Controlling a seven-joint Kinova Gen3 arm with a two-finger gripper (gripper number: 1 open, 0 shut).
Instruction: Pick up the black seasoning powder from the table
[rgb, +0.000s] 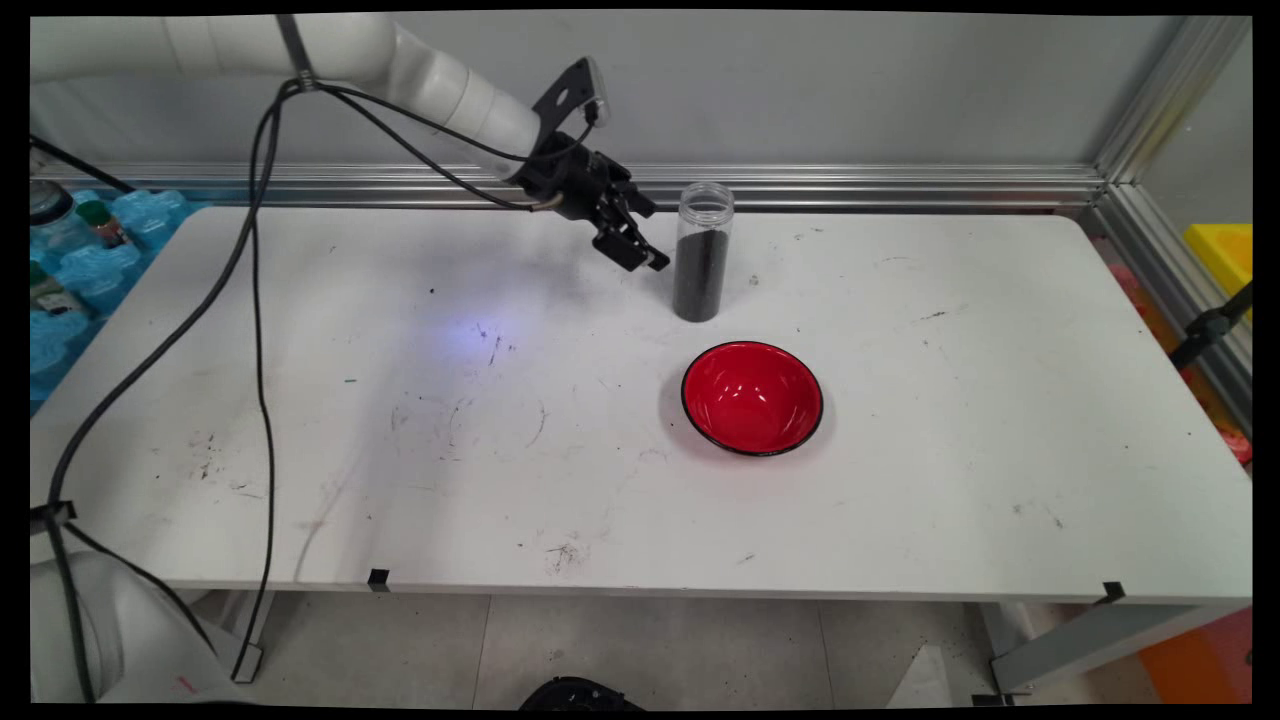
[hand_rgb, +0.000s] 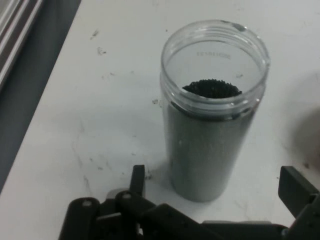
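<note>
A clear plastic jar (rgb: 702, 252) stands upright and lidless near the table's back edge, filled most of the way with fine black grains. My gripper (rgb: 640, 250) hovers just to its left, tilted down toward it and open. In the hand view the jar (hand_rgb: 212, 112) rises between my two fingertips (hand_rgb: 138, 178), which are spread wider than the jar and are not touching it. A red bowl (rgb: 752, 397) with a black rim sits empty on the table, nearer the camera than the jar.
The white table (rgb: 400, 450) is scuffed and marked. An aluminium rail (rgb: 850, 185) runs along the back and right side. Blue packs of bottles (rgb: 90, 260) lie off the left edge. Black cables (rgb: 260, 350) hang from the arm over the table's left part.
</note>
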